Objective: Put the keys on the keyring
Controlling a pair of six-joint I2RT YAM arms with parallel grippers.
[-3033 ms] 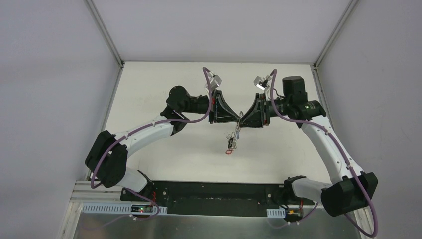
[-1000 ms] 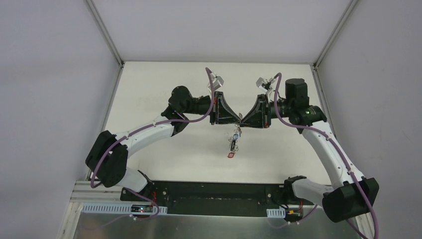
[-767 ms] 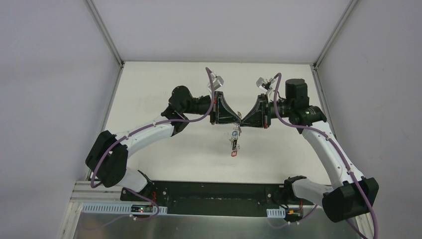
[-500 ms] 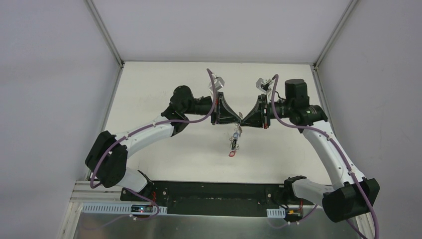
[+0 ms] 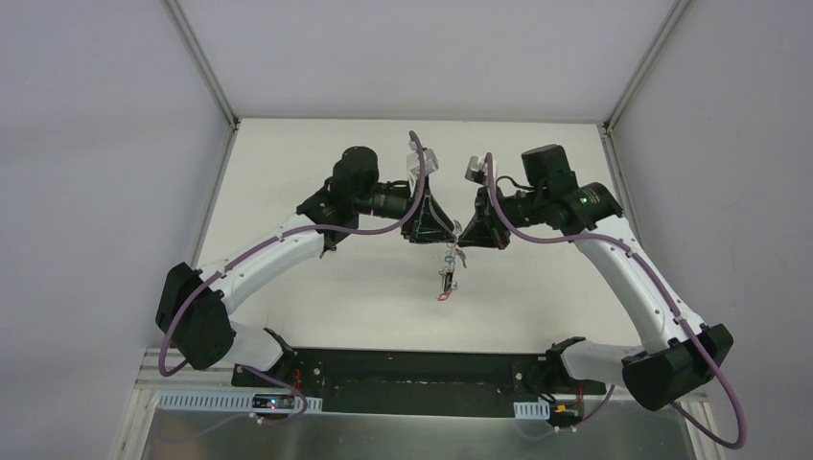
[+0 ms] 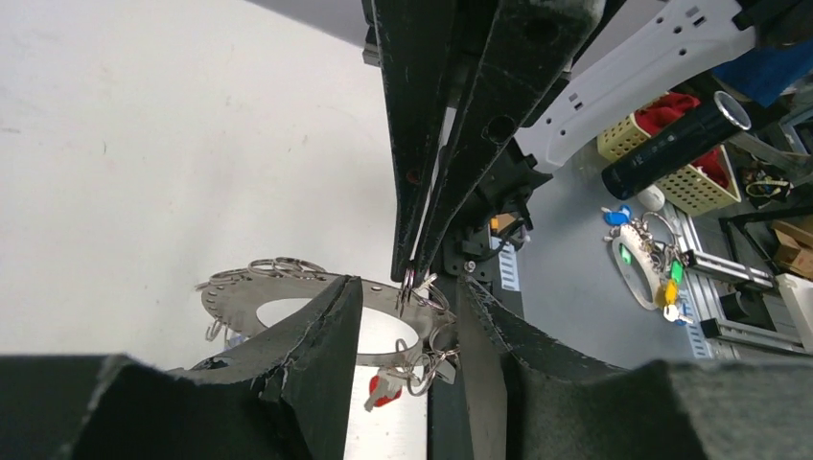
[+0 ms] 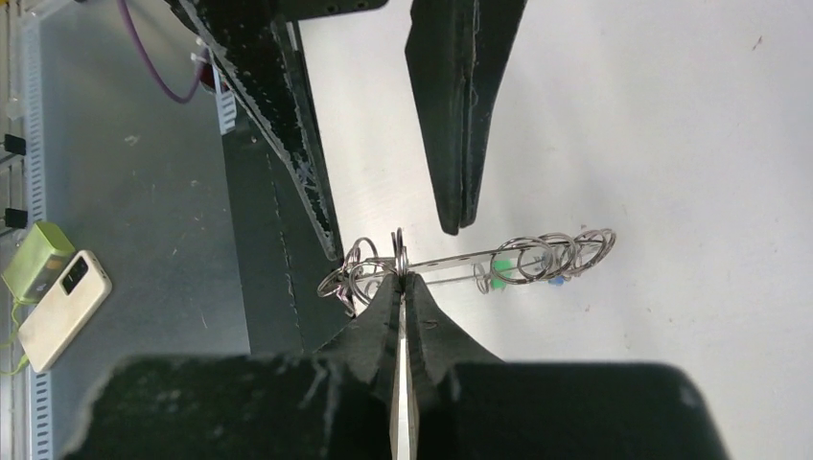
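Observation:
The keyring [image 6: 288,297] is a flat grey metal hoop strung with small split rings, held in the air between both arms. It shows edge-on in the right wrist view as the keyring [image 7: 470,259]. My right gripper [image 7: 400,278] is shut on one small ring at the hoop's edge. My left gripper [image 6: 410,287] is open, its fingertips just short of the hoop. Keys [image 5: 448,273] dangle below, one with a red tag [image 6: 385,388]; green [image 7: 499,271] and blue [image 7: 556,280] tags hang further along. From above, the left gripper [image 5: 447,234] and right gripper [image 5: 463,237] meet tip to tip.
The white table [image 5: 316,287] lies below, with grey walls on three sides. The black base plate [image 5: 412,369] runs along the near edge. A phone [image 7: 62,307] and green box [image 7: 34,259] lie on a grey bench off the table.
My left gripper has opened and let go of the hoop. The right gripper has shut fully on a small ring. Both wrists have turned and the left elbow has swung outward.

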